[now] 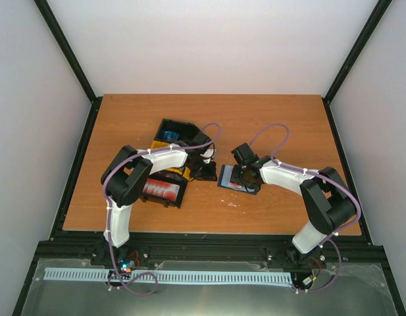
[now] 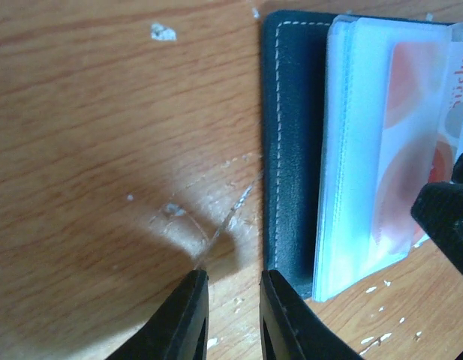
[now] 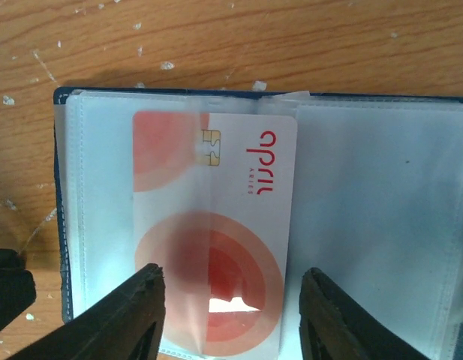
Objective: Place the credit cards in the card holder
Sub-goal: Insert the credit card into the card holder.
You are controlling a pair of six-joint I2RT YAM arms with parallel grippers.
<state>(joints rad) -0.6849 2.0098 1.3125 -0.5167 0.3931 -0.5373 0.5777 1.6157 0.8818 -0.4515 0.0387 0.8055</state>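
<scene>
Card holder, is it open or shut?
Open. The card holder lies spread flat, clear sleeves facing up, a credit card on them.

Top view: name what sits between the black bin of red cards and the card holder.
The left gripper, above bare table; the top view shows it.

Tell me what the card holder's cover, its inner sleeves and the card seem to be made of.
Credit card: smooth plastic, it seems, printed red and white, with a metallic chip. Card holder cover: matte dark blue, probably leather or imitation; pale stitching runs along its edge. Sleeves: clear, slightly glossy soft plastic; the card shows through.
</scene>
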